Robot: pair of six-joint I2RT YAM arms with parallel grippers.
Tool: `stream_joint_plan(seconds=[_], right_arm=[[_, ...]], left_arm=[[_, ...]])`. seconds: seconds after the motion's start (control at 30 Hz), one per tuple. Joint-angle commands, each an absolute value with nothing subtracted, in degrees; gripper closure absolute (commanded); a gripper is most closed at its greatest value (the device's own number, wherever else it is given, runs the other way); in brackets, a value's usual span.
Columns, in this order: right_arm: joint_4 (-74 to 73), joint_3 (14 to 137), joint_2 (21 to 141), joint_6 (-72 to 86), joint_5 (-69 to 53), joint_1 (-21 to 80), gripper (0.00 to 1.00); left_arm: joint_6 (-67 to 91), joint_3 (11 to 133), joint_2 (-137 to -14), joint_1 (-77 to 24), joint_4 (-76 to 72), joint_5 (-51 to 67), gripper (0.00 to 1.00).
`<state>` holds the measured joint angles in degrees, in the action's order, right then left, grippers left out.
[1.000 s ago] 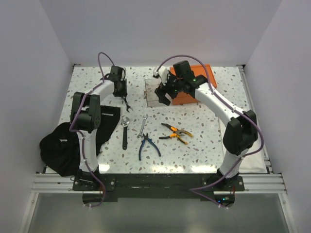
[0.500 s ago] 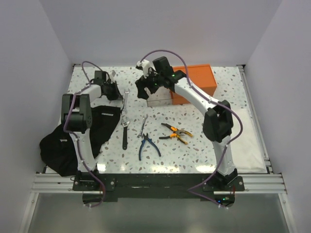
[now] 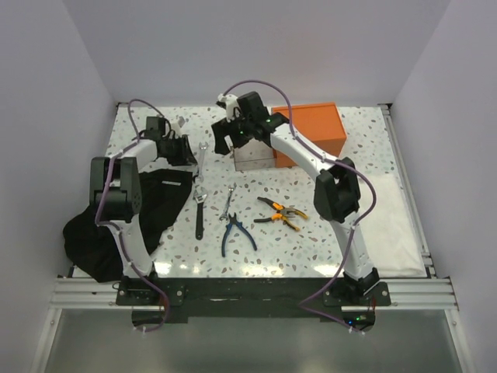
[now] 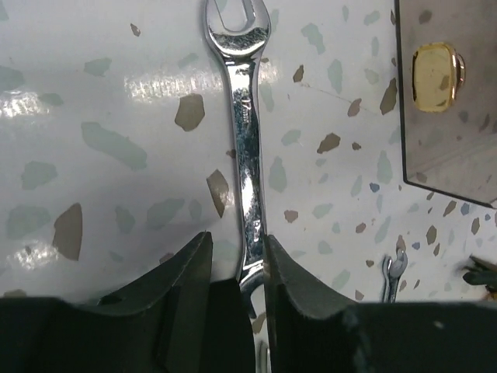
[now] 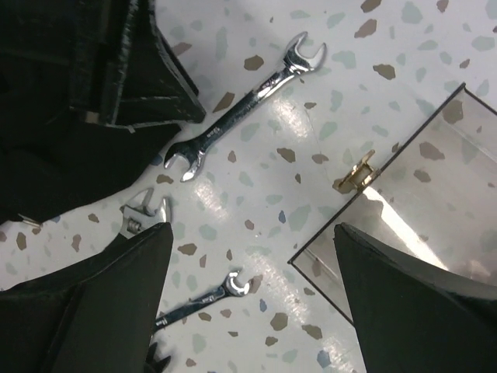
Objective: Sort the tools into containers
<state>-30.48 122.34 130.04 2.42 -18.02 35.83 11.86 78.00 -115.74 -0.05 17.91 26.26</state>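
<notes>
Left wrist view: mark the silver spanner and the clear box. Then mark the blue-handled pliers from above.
silver spanner (image 4: 247, 155), left wrist view, middle of its shaft.
clear box (image 4: 454, 132), left wrist view, on its see-through panel.
blue-handled pliers (image 3: 231, 224), top external view, at the pivot.

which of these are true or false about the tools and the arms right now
1. A silver spanner lies flat on the table between the left fingers. True.
2. The right fingers are shut on a tool. False: they are spread wide and hold nothing.
3. The blue pliers sit in the clear box. False: they lie on the table, near the arm bases.
4. The orange-handled pliers lie on the table to the right of the blue pliers. True.
</notes>
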Motion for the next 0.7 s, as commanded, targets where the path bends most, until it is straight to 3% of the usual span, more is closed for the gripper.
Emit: stream_joint_plan(seconds=[0.0, 0.27, 0.33, 0.43, 0.67], right_arm=[[-29.9, 119.5, 123.8, 1.1, -16.9, 35.0, 0.11], [-21.0, 112.5, 120.9, 6.1, -20.6, 33.7, 0.12], [-21.2, 111.1, 119.3, 6.8, -19.6, 33.7, 0.12], [-18.9, 105.8, 115.0, 6.2, -18.1, 33.7, 0.12], [-20.7, 102.7, 111.0, 2.6, -14.8, 33.7, 0.11]], left_arm=[[5.5, 75.6, -108.6, -0.9, 21.0, 23.3, 0.62], [3.1, 74.1, -106.3, -5.4, 21.7, 20.2, 0.62], [3.5, 74.0, -106.2, -5.7, 22.6, 22.0, 0.73], [3.5, 73.0, -104.2, -5.9, 23.7, 21.8, 0.77], [6.6, 68.1, -101.8, -5.9, 27.9, 16.5, 0.66]])
